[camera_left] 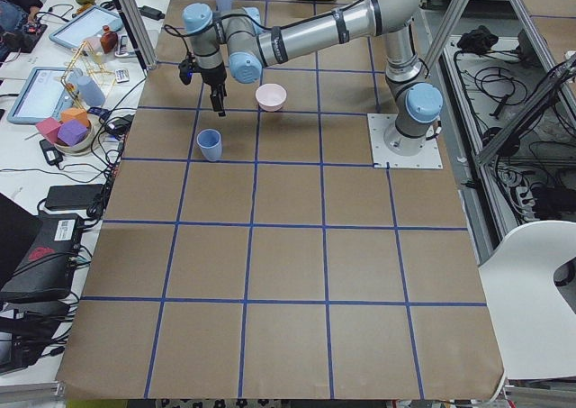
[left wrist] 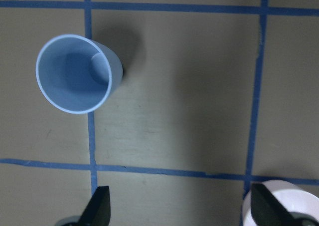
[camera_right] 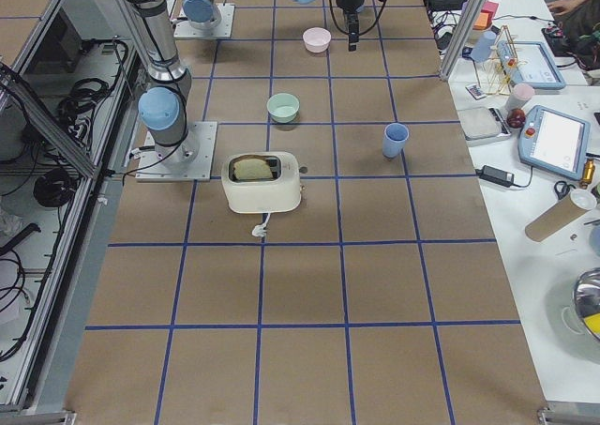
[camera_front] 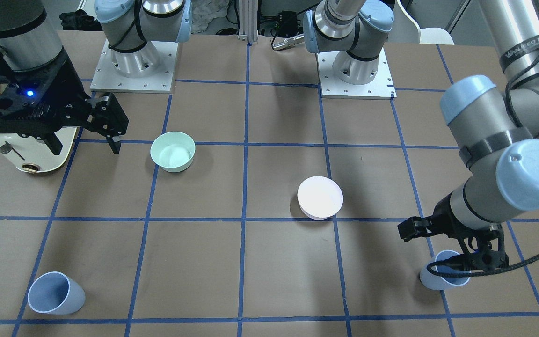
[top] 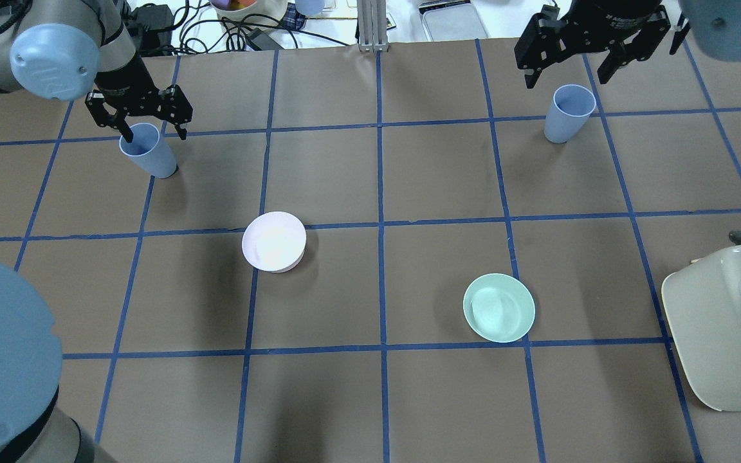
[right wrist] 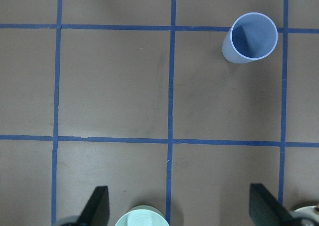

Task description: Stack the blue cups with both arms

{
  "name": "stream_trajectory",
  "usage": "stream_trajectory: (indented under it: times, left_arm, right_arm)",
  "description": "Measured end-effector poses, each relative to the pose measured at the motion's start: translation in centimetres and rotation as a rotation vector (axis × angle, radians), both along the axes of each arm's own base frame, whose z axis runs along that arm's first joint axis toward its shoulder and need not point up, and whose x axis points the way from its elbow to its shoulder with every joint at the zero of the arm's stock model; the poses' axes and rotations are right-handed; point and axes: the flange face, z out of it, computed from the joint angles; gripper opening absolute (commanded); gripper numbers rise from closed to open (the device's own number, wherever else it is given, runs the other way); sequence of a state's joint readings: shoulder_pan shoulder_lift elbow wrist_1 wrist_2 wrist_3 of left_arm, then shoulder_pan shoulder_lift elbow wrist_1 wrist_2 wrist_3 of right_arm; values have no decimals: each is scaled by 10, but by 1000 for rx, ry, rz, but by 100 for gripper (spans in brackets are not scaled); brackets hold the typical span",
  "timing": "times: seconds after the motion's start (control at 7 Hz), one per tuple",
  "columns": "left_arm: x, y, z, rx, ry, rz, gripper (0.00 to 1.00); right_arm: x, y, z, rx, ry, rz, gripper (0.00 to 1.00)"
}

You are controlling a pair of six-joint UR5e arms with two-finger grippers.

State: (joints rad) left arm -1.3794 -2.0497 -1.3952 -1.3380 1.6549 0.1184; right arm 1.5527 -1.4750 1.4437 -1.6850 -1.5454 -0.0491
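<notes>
Two pale blue cups stand upright on the brown table. One cup (top: pixel 150 152) is at the far left, also in the left wrist view (left wrist: pixel 77 74) and the front view (camera_front: pixel 445 274). My left gripper (top: pixel 154 132) hovers above it, open and empty, with the cup off-centre ahead of the fingertips (left wrist: pixel 98 206). The other cup (top: pixel 567 114) is at the far right, also in the right wrist view (right wrist: pixel 250 38) and the front view (camera_front: pixel 55 293). My right gripper (top: pixel 566 77) is open and empty, high above the table near that cup.
A pale pink bowl (top: pixel 274 241) sits left of centre and a mint-green bowl (top: pixel 499 307) right of centre. A cream toaster (top: pixel 724 334) stands at the near right edge. Clutter lies beyond the table's far edge.
</notes>
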Motion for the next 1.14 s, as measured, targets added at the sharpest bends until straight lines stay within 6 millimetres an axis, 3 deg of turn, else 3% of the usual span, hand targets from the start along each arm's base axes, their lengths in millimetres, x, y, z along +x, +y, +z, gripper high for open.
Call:
stream_trajectory:
  times: [0.29, 0.43, 0.57, 1.0, 1.14]
  left_arm:
    - [18, -16, -30, 3, -39, -4, 56]
    - [22, -23, -42, -13, -54, -9, 16]
    - [24, -29, -54, -22, -60, -14, 0]
    - [17, -33, -58, -36, -64, -34, 0]
    - [-5, -32, -44, -62, -58, -56, 0]
  right_arm:
    - [-1, 3, -4, 40, 5, -2, 100]
    - [-2, 7, -4, 64, 8, -3, 100]
    - [-2, 8, -2, 68, 8, -4, 100]
    - [-1, 8, -2, 63, 7, -3, 100]
    - [-1, 8, -2, 63, 6, -4, 100]
